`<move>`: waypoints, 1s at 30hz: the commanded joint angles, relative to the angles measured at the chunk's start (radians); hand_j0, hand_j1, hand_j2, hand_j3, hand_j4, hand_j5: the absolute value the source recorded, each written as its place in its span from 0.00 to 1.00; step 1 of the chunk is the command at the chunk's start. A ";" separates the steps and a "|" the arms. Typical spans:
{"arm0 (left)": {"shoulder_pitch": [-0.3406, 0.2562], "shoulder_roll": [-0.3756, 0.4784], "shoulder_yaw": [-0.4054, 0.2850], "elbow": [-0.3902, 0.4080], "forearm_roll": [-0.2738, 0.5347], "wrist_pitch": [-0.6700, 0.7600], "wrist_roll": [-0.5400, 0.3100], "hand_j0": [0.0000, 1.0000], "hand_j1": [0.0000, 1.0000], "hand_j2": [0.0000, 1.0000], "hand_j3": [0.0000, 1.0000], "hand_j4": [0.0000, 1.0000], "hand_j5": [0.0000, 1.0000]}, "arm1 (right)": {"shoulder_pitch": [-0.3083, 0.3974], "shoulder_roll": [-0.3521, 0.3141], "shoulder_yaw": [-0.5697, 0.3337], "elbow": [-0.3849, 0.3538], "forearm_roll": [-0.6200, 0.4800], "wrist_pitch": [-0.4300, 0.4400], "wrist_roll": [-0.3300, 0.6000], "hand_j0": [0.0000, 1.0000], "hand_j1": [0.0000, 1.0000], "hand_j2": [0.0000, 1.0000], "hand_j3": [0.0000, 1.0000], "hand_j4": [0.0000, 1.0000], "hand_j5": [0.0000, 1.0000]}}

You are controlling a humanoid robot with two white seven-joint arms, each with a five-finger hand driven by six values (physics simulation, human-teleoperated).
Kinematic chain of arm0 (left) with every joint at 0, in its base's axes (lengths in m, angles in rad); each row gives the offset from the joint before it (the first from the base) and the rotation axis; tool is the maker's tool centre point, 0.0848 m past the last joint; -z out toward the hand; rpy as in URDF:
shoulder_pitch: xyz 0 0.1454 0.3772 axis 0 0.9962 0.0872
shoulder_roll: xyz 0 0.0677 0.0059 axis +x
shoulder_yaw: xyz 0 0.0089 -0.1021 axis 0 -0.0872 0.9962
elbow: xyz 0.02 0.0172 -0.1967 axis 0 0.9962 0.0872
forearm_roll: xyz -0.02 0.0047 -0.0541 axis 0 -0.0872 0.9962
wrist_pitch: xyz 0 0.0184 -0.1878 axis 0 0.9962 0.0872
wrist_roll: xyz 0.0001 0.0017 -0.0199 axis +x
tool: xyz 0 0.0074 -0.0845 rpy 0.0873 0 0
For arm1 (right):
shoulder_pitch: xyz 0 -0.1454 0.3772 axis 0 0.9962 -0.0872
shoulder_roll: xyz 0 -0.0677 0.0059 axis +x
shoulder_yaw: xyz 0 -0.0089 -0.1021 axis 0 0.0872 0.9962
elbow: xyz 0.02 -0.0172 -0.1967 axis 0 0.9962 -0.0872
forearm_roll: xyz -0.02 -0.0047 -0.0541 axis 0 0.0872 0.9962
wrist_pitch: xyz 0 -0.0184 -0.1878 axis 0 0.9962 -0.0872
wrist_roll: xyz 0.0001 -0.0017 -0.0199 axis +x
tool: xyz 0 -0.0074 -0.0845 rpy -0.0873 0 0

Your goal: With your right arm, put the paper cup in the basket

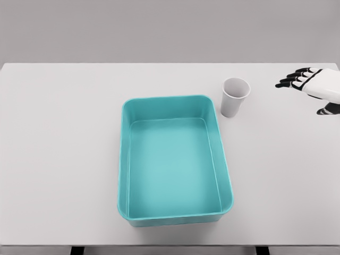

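Nothing is done yet: the paper cup (235,96) stands upright on the table (58,138) just beside the basket's (123,159) far right corner, and my right hand (314,85), fingers spread and empty, hovers off to its right.

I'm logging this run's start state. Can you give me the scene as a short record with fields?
surface: white table
basket: teal, rectangular, empty, at table centre
paper cup: white, upright, empty, just off the basket's far right corner, apart from it
right hand: at right edge, fingers spread, holding nothing, apart from the cup
left arm: not in view
task status: cup not yet grasped, not in basket
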 commanded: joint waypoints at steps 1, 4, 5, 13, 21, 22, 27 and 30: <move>0.000 0.000 -0.001 0.000 0.000 0.001 0.000 1.00 1.00 1.00 1.00 1.00 1.00 | 0.000 -0.001 0.001 -0.006 -0.003 0.016 0.001 1.00 1.00 1.00 1.00 1.00 1.00; 0.000 0.000 0.001 0.000 0.000 0.000 0.000 1.00 1.00 1.00 1.00 1.00 1.00 | 0.002 0.001 -0.006 0.007 -0.029 0.017 -0.008 1.00 1.00 1.00 1.00 1.00 1.00; 0.000 0.000 0.001 0.000 0.000 0.000 0.001 1.00 1.00 1.00 1.00 1.00 1.00 | 0.005 -0.004 -0.008 0.012 -0.110 0.017 -0.008 1.00 1.00 1.00 1.00 1.00 1.00; 0.000 0.000 0.001 0.000 0.000 0.000 0.000 1.00 1.00 1.00 1.00 1.00 1.00 | -0.083 0.209 0.041 0.514 -0.859 0.128 0.084 1.00 1.00 1.00 1.00 1.00 1.00; 0.002 0.000 0.001 0.000 0.000 0.000 0.001 1.00 1.00 1.00 1.00 1.00 1.00 | -0.092 0.286 0.049 0.642 -0.877 0.129 0.084 1.00 1.00 1.00 1.00 1.00 1.00; 0.000 0.000 -0.001 0.000 0.000 0.000 0.001 1.00 1.00 1.00 1.00 1.00 1.00 | -0.097 0.289 0.051 0.658 -0.876 0.131 0.084 1.00 1.00 1.00 1.00 1.00 1.00; 0.000 0.000 -0.001 0.000 0.000 0.000 0.000 1.00 1.00 1.00 1.00 1.00 1.00 | -0.095 0.279 0.043 0.678 -0.867 0.132 0.084 1.00 1.00 1.00 1.00 1.00 1.00; 0.002 0.000 -0.001 0.000 0.000 0.000 0.001 1.00 1.00 1.00 1.00 1.00 1.00 | -0.098 0.291 0.052 0.678 -0.867 0.136 0.084 1.00 1.00 1.00 1.00 1.00 1.00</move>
